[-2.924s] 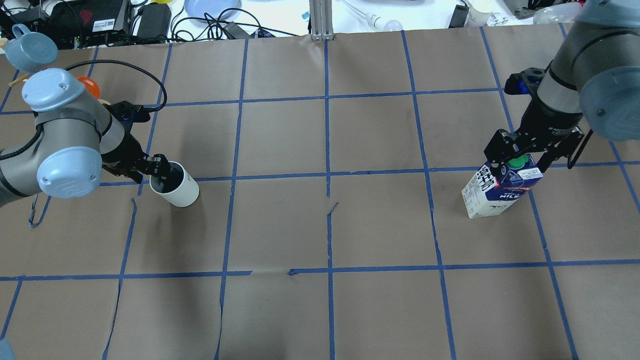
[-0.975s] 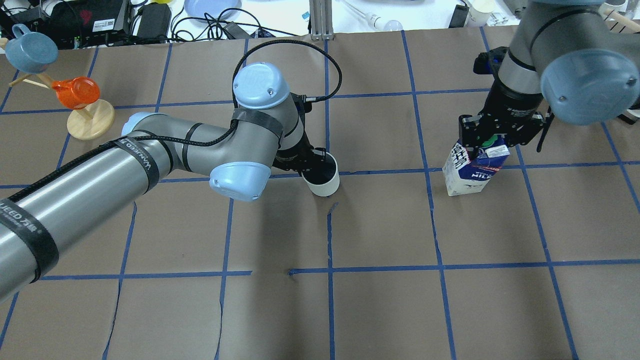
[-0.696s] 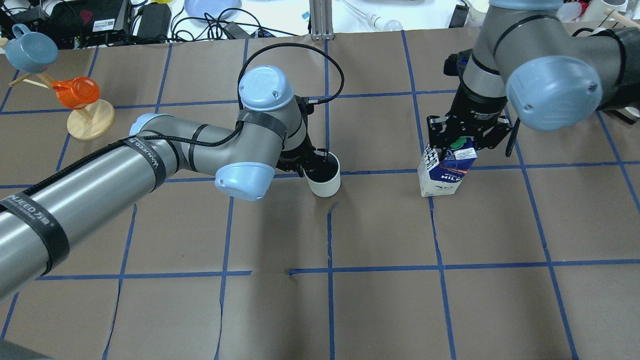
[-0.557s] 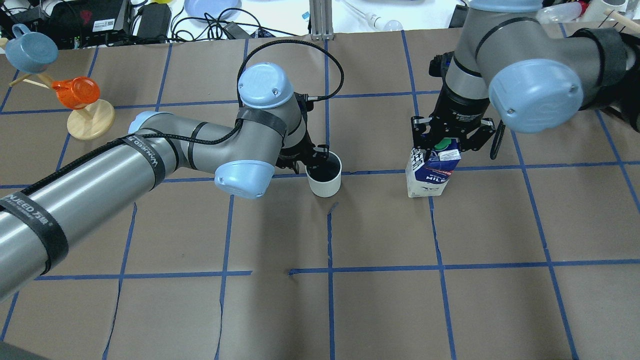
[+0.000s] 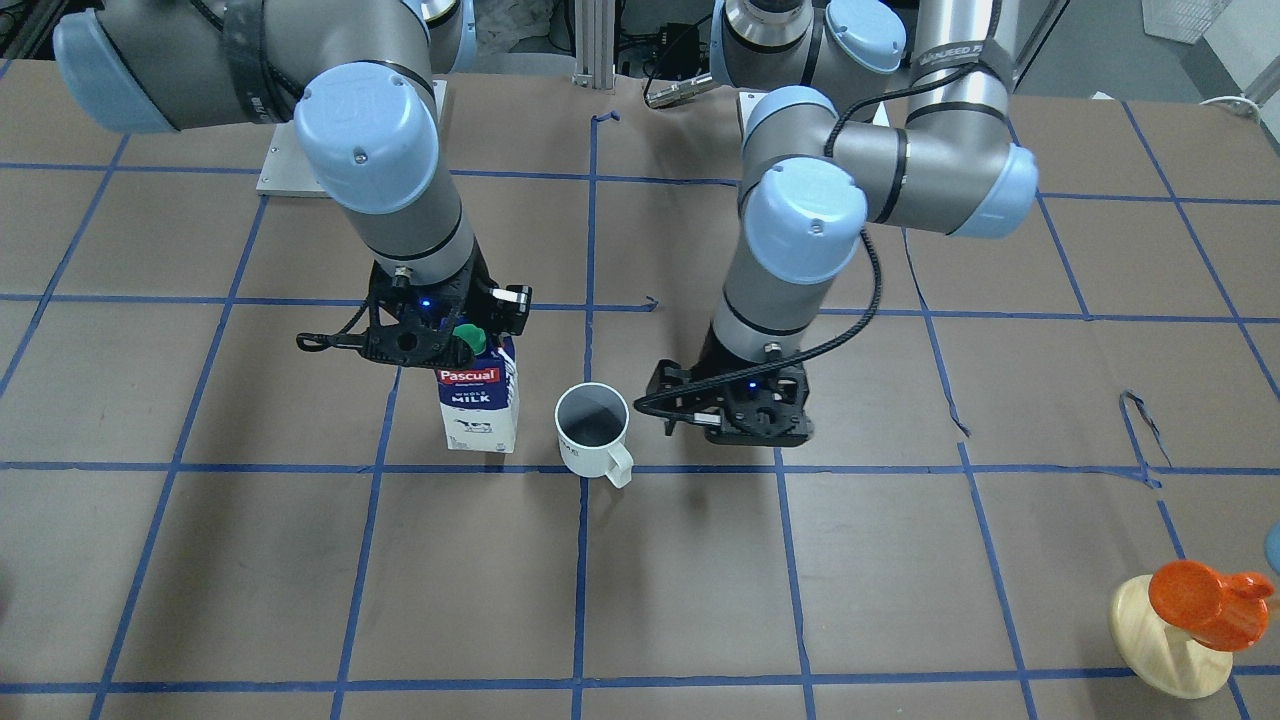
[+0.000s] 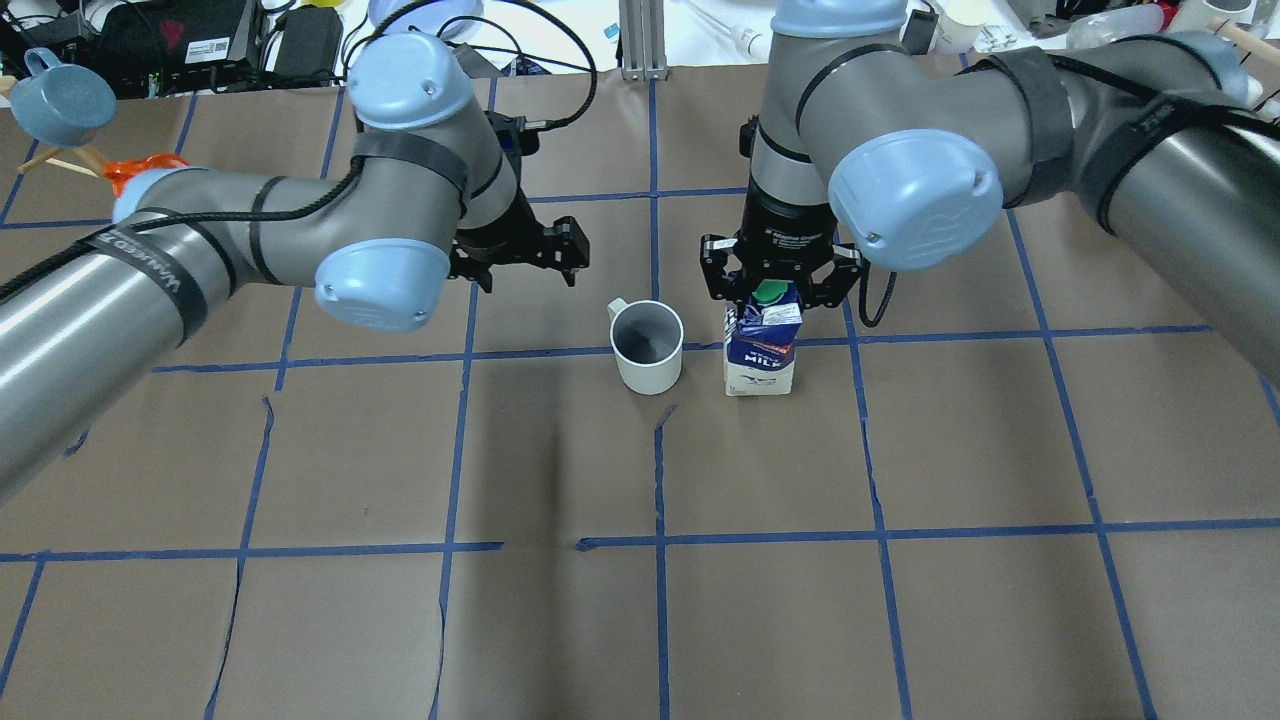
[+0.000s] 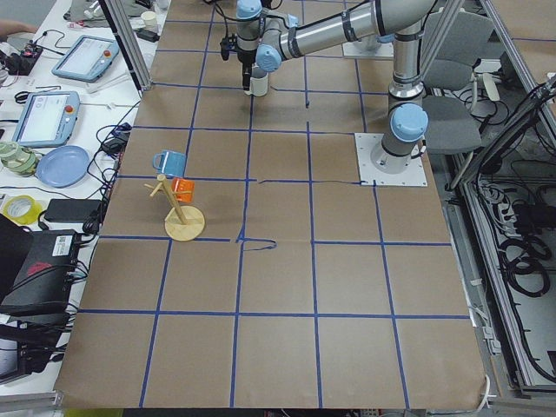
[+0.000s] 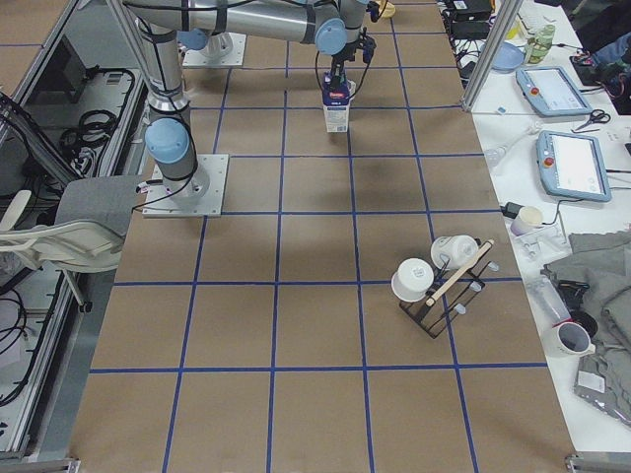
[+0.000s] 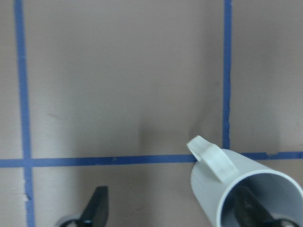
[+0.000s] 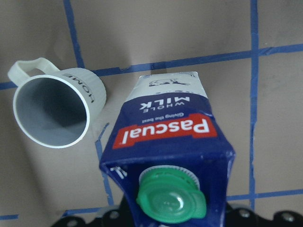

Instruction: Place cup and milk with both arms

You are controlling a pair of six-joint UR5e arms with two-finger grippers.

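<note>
The white cup [image 6: 647,345] stands upright on the brown paper near the table's middle, its handle pointing to the far left. The milk [image 6: 762,342] stands upright just to its right, with a small gap between them. My right gripper [image 6: 778,285] is shut on the milk's top, by the green cap [image 10: 171,198]. My left gripper [image 6: 525,268] is open and empty, raised to the left of the cup. In the left wrist view its fingertips [image 9: 97,208] are spread wide above the cup [image 9: 246,184]. In the front-facing view the milk [image 5: 478,405], the cup [image 5: 592,428] and the left gripper [image 5: 735,425] show side by side.
A mug tree on a pale wooden disc holds an orange cup [image 5: 1200,600] and a blue mug [image 6: 60,100] at the far left of the table. A rack with white mugs [image 8: 439,281] stands towards the right end. Blue tape lines grid the brown paper [image 6: 660,600].
The left gripper has let go of the cup, opened and risen to its left. The right arm has carried the milk leftwards to stand beside the cup.
</note>
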